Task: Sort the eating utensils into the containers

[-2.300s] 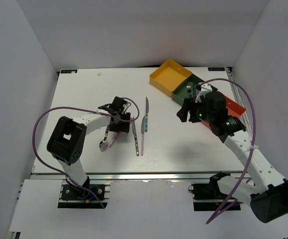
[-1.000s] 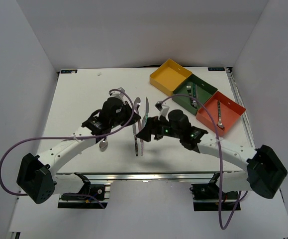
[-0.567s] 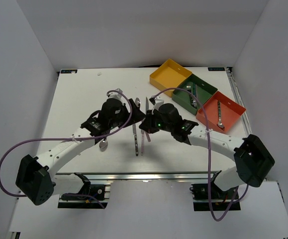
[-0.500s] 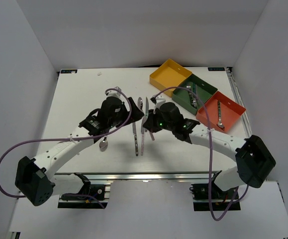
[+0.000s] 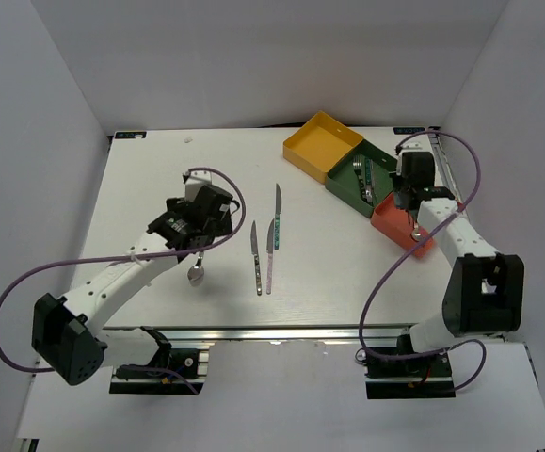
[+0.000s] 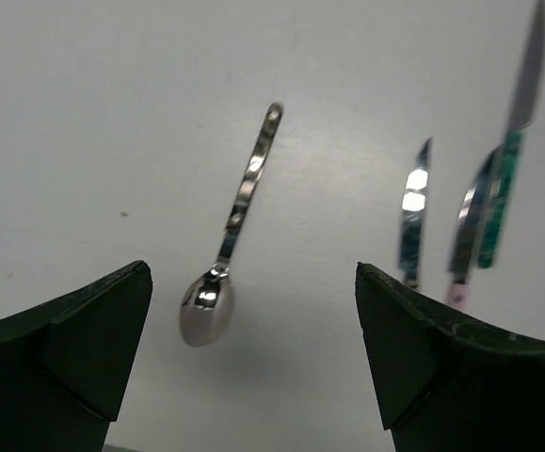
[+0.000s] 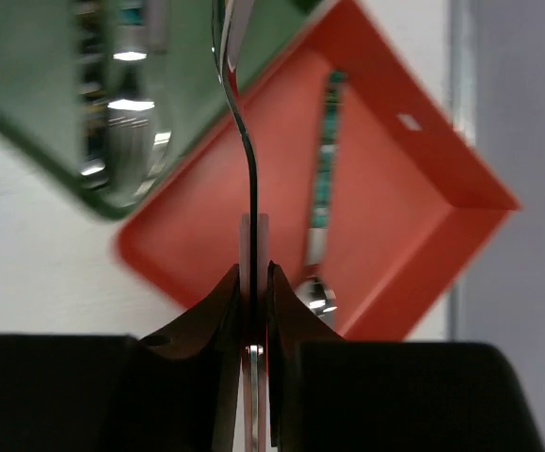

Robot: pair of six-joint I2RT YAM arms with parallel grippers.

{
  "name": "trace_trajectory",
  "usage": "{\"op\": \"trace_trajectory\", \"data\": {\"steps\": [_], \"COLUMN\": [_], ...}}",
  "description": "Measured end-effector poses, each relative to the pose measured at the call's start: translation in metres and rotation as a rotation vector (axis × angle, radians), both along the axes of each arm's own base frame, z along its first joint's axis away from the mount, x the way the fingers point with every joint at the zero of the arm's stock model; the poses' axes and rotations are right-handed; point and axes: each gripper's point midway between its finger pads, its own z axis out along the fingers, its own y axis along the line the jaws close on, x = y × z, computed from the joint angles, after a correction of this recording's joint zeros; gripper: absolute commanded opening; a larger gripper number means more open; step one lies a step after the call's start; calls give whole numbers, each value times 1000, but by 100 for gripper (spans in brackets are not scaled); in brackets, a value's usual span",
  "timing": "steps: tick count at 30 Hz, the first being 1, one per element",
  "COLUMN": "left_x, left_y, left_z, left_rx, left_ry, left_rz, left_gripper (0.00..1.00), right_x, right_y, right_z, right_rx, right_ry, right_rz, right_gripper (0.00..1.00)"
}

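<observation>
Nearest, left gripper (image 6: 250,311) spread wide above a spoon (image 6: 239,212) flat on the table (image 5: 159,169), three knives (image 5: 269,250) beside. Farther off, right gripper (image 7: 254,282) clamped on a slim utensil (image 7: 251,179) (edge-on, spoon or fork unclear) over the red-orange tray (image 7: 394,226). Mid-delivery, seemingly; next, confirm the matching tray, then lower and release.

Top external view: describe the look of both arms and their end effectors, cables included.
Both the left arm and the right arm have white tubular links with bulky black joint housings. A purple cable loops loosely along each. The left end effector and the right end effector have matte black, wedge-shaped fingers. No markings are legible.
</observation>
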Motion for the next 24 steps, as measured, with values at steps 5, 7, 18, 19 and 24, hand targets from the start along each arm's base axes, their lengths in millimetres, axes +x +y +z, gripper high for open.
{"op": "trace_trajectory", "data": {"steps": [5, 7, 18, 19, 24], "left_x": [-20, -25, -24, -23, -17], "left_y": [22, 28, 49, 49, 47], "left_z": [-55, -63, -48, -48, -48], "left_rx": [146, 171, 141, 136, 105], "left_ry": [139, 160, 110, 109, 119], "left_rz": [-22, -27, -6, -4, -7], "left_gripper": [98, 98, 98, 98, 98], "right_x": [22, 27, 35, 36, 33], "right_y": [-51, -60, -78, -79, -75], "right_z": [-14, -30, -54, -51, -20], "right_rx": [-84, -106, -166, -167, -121], "right_ry": [33, 66, 131, 122, 64], "right_rz": [-153, -189, -296, -302, -328], "right_gripper": [0, 0, 85, 89, 89]}}
